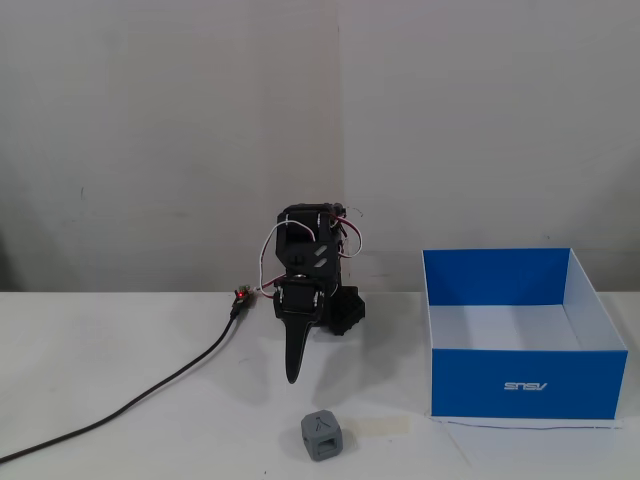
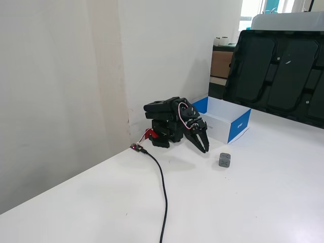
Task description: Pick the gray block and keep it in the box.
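Note:
The gray block (image 1: 322, 435) is a small cube with a dark triangle-like mark, standing on the white table near the front; it also shows in the other fixed view (image 2: 225, 160). The box (image 1: 522, 385) has blue walls and a white inside and stands open to the right of the block, empty as far as I see; it shows behind the arm in the other fixed view (image 2: 238, 125). My gripper (image 1: 293, 376) hangs folded down from the black arm, its jaws together and empty, behind and to the left of the block, also seen from the side (image 2: 205, 149).
A pale strip of tape (image 1: 381, 427) lies flat just right of the block. A black cable (image 1: 150, 393) runs from the arm's base to the front left. A wall stands right behind the arm. A black panel (image 2: 283, 76) leans at the table's far side.

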Robot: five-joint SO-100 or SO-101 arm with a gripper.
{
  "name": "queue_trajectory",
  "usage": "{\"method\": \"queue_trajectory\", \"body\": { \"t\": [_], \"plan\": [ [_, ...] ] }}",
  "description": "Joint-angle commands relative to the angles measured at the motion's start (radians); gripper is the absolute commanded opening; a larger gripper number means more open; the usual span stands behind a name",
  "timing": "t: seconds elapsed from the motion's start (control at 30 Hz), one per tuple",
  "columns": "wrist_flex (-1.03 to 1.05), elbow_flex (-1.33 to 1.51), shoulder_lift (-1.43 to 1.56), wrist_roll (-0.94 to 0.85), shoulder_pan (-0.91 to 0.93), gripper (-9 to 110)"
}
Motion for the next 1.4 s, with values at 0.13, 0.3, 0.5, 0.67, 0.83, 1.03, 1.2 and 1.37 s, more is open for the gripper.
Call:
{"method": "queue_trajectory", "body": {
  "t": [0.13,0.3,0.5,0.67,0.83,1.03,1.2,1.37],
  "plan": [
    [0.003,0.006,0.126,0.008,-0.003,0],
    [-0.003,0.006,0.126,0.000,-0.026,0],
    [-0.012,-0.034,0.123,-0.006,-0.020,0],
    [0.014,-0.144,0.037,-0.003,-0.034,0],
    [-0.078,-0.272,-0.255,0.000,-0.038,0],
    [-0.112,-0.442,-0.611,-0.015,-0.064,0],
    [-0.107,-0.563,-0.818,-0.086,-0.086,0],
    [-0.120,-0.617,-0.902,-0.149,-0.092,0]
  ]
}}
